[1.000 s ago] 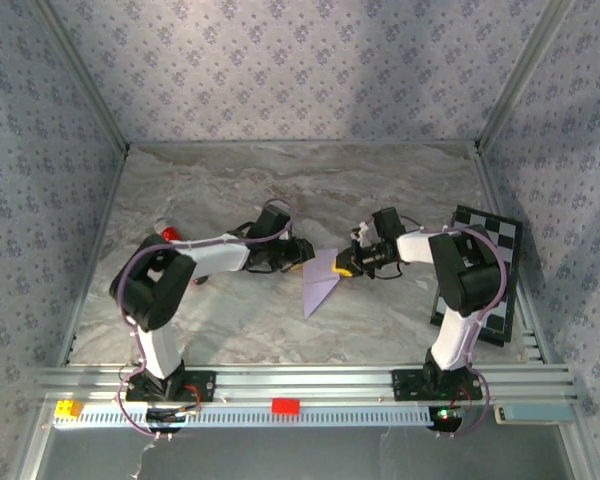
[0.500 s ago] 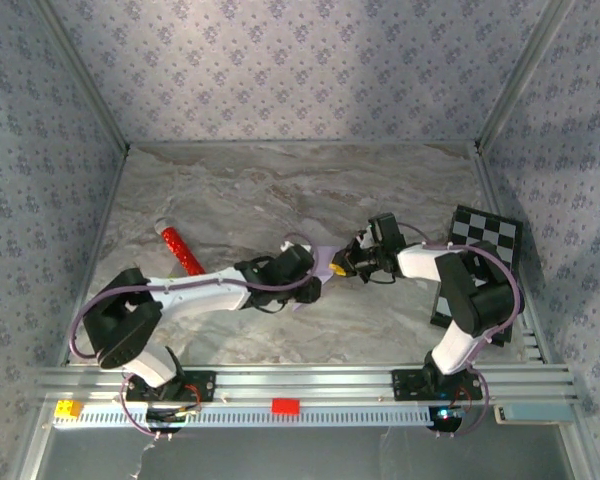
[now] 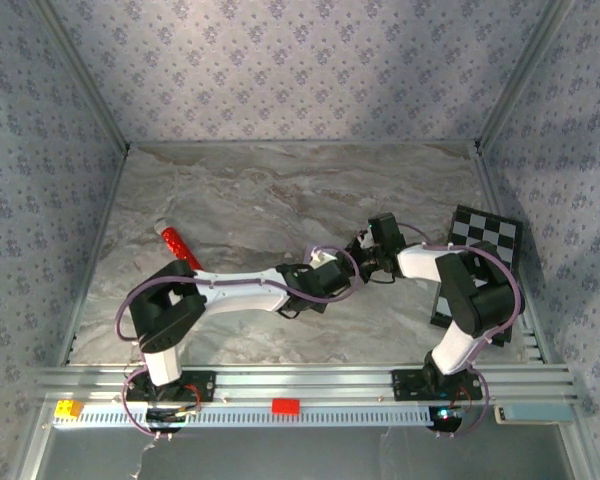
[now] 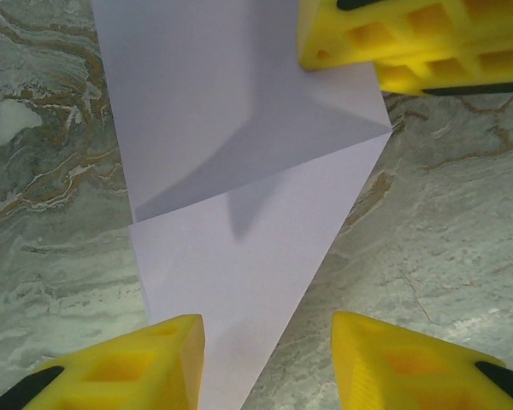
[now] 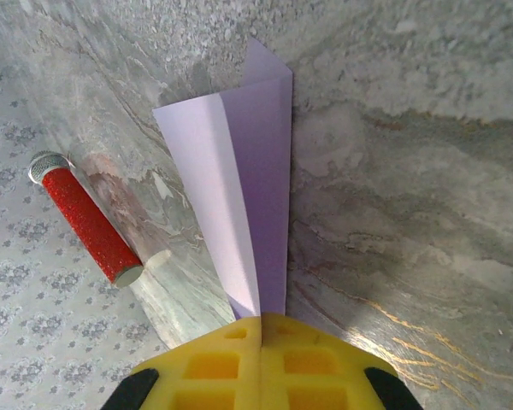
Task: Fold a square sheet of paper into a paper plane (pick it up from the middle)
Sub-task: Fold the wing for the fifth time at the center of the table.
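Right wrist | right end effector [image 5: 261, 329] clamps paper [image 5: 248, 188], end hidden | left end effector [image 4: 265, 337] parted

— The folded paper [image 4: 239, 256] looks matt and smooth, its creases crisp.
— The red cylinder [image 5: 90, 224] looks gritty, capped in dull metal; the table [image 5: 427, 171] has a faintly glossy, marble-veined finish.

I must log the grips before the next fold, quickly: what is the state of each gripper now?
Left gripper: open, jaws apart over the paper, not gripping it.
Right gripper: shut on the paper.
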Robot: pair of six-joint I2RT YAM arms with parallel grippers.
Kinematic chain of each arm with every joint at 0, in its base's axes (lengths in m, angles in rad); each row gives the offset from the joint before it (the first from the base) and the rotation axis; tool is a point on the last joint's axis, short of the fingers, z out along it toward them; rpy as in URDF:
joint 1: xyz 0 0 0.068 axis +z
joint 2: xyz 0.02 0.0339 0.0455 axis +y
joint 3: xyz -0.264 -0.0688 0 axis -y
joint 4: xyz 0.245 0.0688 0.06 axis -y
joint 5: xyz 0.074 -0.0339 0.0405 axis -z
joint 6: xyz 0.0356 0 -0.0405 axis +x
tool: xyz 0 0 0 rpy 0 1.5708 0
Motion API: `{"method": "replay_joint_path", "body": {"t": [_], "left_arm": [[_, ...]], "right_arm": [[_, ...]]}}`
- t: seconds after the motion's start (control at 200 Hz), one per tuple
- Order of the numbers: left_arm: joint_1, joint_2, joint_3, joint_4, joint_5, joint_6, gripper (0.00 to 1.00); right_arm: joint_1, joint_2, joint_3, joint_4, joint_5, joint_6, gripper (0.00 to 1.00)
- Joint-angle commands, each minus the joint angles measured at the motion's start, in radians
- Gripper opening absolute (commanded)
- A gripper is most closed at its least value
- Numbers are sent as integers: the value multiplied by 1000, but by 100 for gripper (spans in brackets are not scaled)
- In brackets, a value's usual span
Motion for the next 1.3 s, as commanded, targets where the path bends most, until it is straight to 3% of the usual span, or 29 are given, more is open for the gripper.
{"method": "replay_joint_path", "body": {"t": [0.0,0.275,0.6,0.895,1.294], "left_arm": [[-9,31,37,-57,-49,46,43],[-22,63,32,-90,-102,29,42],[-29,74,35,-89,-121,29,31],[-29,76,34,-97,-144,43,32],[-30,71,32,-83,-146,44,15]], "right_arm": [[0,-24,12,-28,12,9,0],[-4,-25,12,-29,14,6,0],[-7,-28,11,-34,11,4,0],[-11,-34,10,-38,7,1,0],[-12,-32,9,-45,7,-4,0]]}}
